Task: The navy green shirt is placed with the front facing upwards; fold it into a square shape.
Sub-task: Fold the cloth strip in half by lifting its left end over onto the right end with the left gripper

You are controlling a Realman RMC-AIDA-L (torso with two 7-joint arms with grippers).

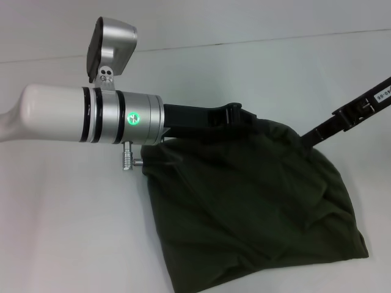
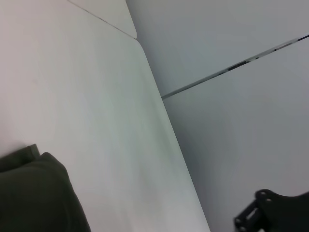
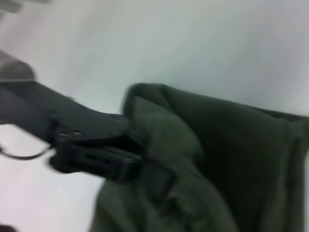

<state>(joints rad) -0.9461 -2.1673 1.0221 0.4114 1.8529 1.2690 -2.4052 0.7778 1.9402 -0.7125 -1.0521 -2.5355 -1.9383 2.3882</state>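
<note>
The navy green shirt [image 1: 244,207] shows only plain dark olive cloth, no print. It hangs in a doubled sheet from its far edge, and its near part rests bunched on the white table [image 1: 61,220]. My left gripper [image 1: 235,115] is shut on that far edge near its middle. My right gripper [image 1: 308,139] is part open at the right corner of the same edge. In the right wrist view the left gripper [image 3: 128,157] bites into the gathered shirt [image 3: 231,159]. The left wrist view catches a shirt corner [image 2: 34,193].
My left forearm, white and silver [image 1: 91,113], stretches across the left half of the head view above the table. The table's far edge [image 1: 263,41] runs along the back. A black bracket part [image 2: 275,212] shows low in the left wrist view.
</note>
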